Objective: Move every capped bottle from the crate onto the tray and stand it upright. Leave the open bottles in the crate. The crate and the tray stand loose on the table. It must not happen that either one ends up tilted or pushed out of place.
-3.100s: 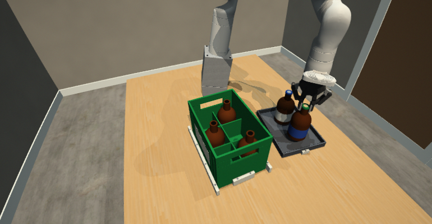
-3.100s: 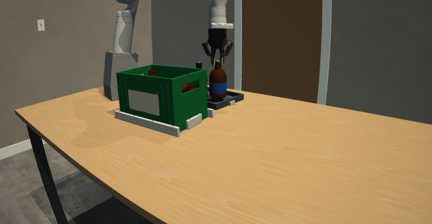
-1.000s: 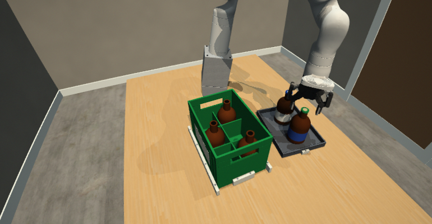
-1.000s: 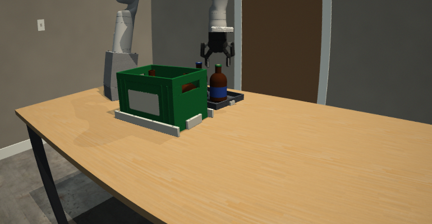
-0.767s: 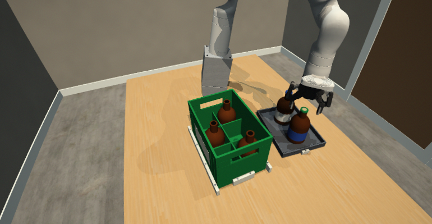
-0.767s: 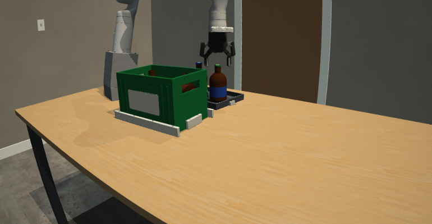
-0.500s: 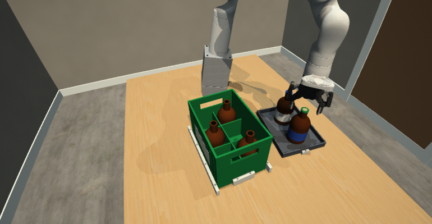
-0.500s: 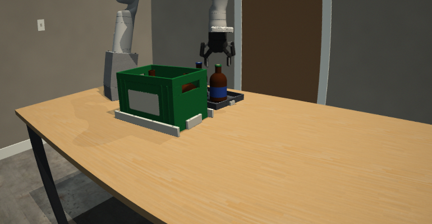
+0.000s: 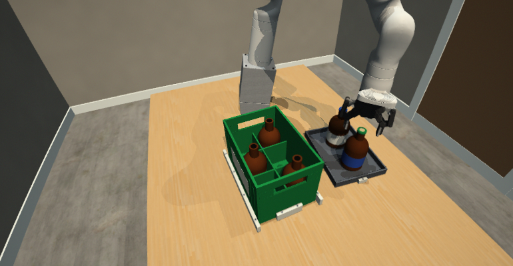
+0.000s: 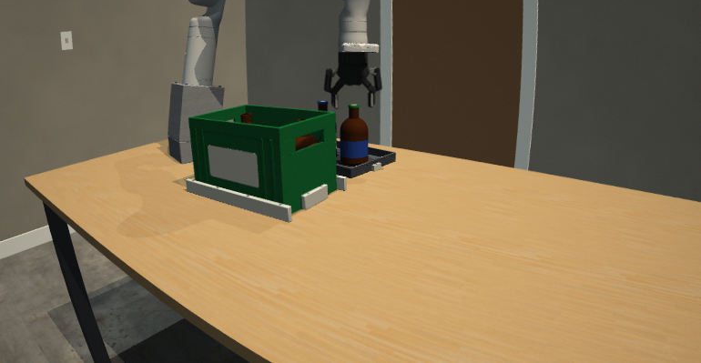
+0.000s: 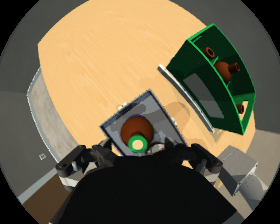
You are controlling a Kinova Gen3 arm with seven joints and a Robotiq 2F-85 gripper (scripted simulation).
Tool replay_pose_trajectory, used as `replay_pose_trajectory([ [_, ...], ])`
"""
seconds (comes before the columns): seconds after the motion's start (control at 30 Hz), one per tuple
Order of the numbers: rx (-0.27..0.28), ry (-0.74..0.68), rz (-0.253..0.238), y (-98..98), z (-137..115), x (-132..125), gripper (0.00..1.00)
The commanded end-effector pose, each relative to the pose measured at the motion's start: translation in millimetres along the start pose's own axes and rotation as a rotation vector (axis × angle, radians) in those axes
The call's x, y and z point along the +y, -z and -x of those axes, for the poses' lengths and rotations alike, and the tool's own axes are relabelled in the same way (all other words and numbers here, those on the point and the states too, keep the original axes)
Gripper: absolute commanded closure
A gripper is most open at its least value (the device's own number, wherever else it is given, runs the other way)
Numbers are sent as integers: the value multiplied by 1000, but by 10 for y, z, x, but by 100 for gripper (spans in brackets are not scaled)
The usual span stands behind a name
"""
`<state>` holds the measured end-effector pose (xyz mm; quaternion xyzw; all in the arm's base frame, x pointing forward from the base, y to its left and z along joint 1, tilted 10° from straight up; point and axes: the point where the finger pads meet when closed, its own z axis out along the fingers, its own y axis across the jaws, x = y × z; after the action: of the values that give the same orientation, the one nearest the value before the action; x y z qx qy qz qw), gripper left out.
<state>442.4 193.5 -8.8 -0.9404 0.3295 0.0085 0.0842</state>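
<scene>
My gripper [image 9: 363,125] is open and empty, just above the green-capped brown bottle with a blue label [image 9: 354,150]. That bottle stands upright on the dark tray [image 9: 344,156]. A blue-capped bottle with a white label [image 9: 337,130] stands upright behind it on the tray. The green crate [image 9: 272,161] holds three brown open bottles [image 9: 268,133] [image 9: 254,159] [image 9: 295,169]; its other three cells are empty. In the exterior view the gripper [image 10: 352,97] hangs open above the green cap [image 10: 353,107]. In the wrist view the green cap [image 11: 138,143] lies straight below me on the tray [image 11: 139,127].
White stop blocks [image 9: 288,211] lie along the crate's base, and a small one [image 9: 362,180] at the tray's front edge. The arm's grey pedestal [image 9: 256,84] stands behind the crate. The table's right edge runs close behind the tray.
</scene>
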Motion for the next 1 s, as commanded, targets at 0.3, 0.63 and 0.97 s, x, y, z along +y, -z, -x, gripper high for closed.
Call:
replay_pose_trajectory([
  [0.3,1,0,-1,7,-4,-5,0],
  [0.63,1,0,-1,7,-4,-5,0],
  [0.97,1,0,-1,174,-4,-5,0],
])
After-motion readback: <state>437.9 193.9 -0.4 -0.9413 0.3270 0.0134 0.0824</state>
